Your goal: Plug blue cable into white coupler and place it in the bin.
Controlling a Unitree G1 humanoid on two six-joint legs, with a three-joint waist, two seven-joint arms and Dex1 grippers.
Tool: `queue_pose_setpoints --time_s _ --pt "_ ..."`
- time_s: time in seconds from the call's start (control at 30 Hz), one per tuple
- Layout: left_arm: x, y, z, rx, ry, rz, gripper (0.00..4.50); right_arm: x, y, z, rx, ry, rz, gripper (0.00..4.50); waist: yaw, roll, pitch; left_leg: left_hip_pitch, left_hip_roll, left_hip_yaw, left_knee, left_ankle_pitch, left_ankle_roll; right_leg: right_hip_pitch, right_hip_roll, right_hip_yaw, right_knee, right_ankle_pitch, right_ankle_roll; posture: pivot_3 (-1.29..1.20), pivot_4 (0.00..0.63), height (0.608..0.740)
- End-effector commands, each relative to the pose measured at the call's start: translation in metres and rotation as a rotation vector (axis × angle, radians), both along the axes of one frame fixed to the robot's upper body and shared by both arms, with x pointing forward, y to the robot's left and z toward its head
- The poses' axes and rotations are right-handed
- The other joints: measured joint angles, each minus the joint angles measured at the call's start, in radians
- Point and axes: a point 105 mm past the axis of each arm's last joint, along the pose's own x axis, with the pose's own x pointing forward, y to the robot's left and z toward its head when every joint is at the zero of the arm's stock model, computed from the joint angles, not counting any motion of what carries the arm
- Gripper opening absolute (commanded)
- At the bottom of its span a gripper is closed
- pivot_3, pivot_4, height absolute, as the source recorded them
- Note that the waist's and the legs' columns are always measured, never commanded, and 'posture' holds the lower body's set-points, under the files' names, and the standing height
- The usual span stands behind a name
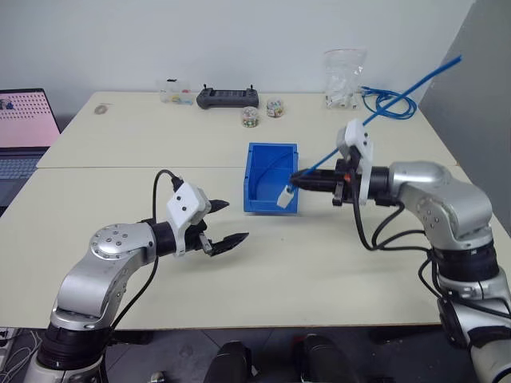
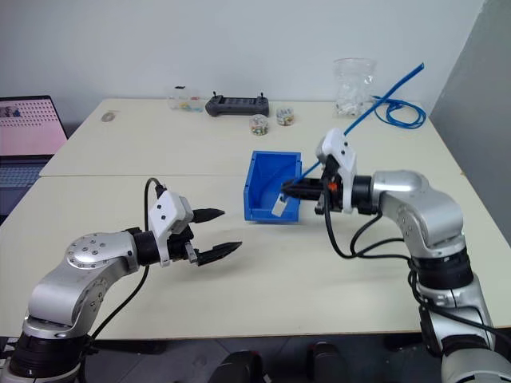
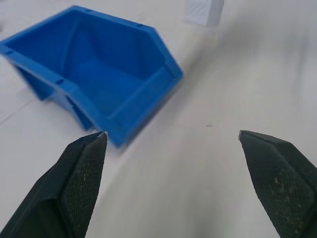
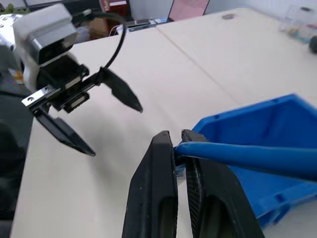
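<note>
Two black fingers of my right gripper (image 4: 179,141) are pinching the blue cable (image 1: 403,89), hiding its plug; the white coupler (image 1: 285,197) is dangling at the bin (image 1: 263,171). My left gripper (image 1: 224,223) is gaping empty.

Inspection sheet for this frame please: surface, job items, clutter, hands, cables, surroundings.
Surface: pale table, seam across the middle.
Job's things: blue cable pinched in right hand, white coupler hanging at its tip by the bin front.
Clutter: black controller, small jars, clear bag, at far edge.
Hands: left hand open, holding nothing; right hand shut on cable.
Cables: blue coil, far right.
Surroundings: laptop at left, white wall.
</note>
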Motion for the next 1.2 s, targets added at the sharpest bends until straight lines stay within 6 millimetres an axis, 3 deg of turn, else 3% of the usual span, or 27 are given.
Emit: queue_pose_setpoints --time_s 0.03,0.23,0.3,0.37,0.53,0.67,0.77,0.87,1.03,1.2 --pt "0.001 0.002 0.014 0.008 -0.070 0.005 4.45 0.026 0.014 0.004 -0.078 -0.050 0.024 0.00 -0.003 0.000 0.002 0.000 0.000 0.001 0.000 0.000 0.000 0.000 0.000 0.001 0.000 0.000 0.000 0.00 0.150 0.740" --pt "0.007 -0.002 0.012 0.005 -0.095 -0.028 4.45 0.076 0.047 -0.015 -0.404 -0.122 0.055 0.00 -0.004 0.000 0.003 -0.003 0.000 0.003 0.001 0.000 0.000 -0.007 0.000 0.003 0.004 0.003 -0.005 0.00 0.150 0.740" --pt "0.010 -0.006 0.013 0.014 -0.113 -0.044 4.50 0.086 0.057 -0.014 -0.477 -0.168 0.028 0.68 -0.003 0.000 0.003 -0.010 0.000 0.003 0.002 0.001 -0.001 -0.015 0.000 0.003 0.007 0.004 -0.006 0.00 0.150 0.740" --pt "0.013 -0.009 0.015 0.014 -0.129 -0.050 4.50 0.092 0.066 -0.009 -0.514 -0.219 0.006 0.93 0.002 0.000 0.003 -0.012 0.000 0.003 0.001 0.001 -0.002 -0.016 -0.001 0.002 0.007 0.005 -0.008 0.00 0.150 0.740" --pt "0.014 -0.016 0.017 0.014 -0.145 -0.068 4.50 0.101 0.083 0.016 -0.423 -0.310 -0.092 1.98 0.002 0.000 0.003 -0.020 -0.001 0.003 0.001 0.004 -0.006 -0.023 -0.002 0.002 0.006 0.005 -0.008 0.00 0.150 0.740" --pt "0.015 -0.018 0.017 0.012 -0.149 -0.070 4.50 0.106 0.084 0.034 -0.304 -0.320 -0.162 3.03 0.002 0.000 0.003 -0.022 -0.001 0.002 0.001 0.004 -0.007 -0.025 -0.002 0.002 0.006 0.005 -0.008 0.00 0.150 0.740" --pt "0.015 -0.020 0.018 0.007 -0.151 -0.070 4.50 0.108 0.079 0.038 -0.261 -0.307 -0.194 3.76 0.001 0.000 0.003 -0.022 -0.001 0.002 0.001 0.004 -0.006 -0.025 -0.002 0.002 0.007 0.005 -0.008 0.00 0.150 0.740" --pt "0.021 -0.020 0.023 -0.034 -0.147 -0.044 4.50 0.111 0.062 0.049 -0.162 -0.295 -0.216 4.37 0.003 0.000 0.003 -0.022 -0.001 0.002 0.002 0.003 -0.006 -0.025 -0.002 0.001 0.008 0.005 -0.009 0.00 0.150 0.740" --pt "0.033 0.002 0.027 -0.048 -0.147 0.062 4.50 0.102 0.029 0.046 -0.090 -0.308 -0.142 4.37 0.003 0.000 0.003 -0.022 -0.001 0.001 0.002 0.003 -0.004 -0.023 -0.002 0.000 0.007 0.006 -0.008 0.00 0.150 0.740" --pt "0.042 0.034 0.030 0.021 -0.200 0.173 4.50 0.034 -0.026 -0.001 -0.072 -0.169 0.011 4.37 0.012 0.000 0.003 -0.024 -0.001 0.001 0.002 0.002 -0.003 -0.024 -0.003 0.000 0.007 0.006 -0.008 0.00 0.150 0.740"
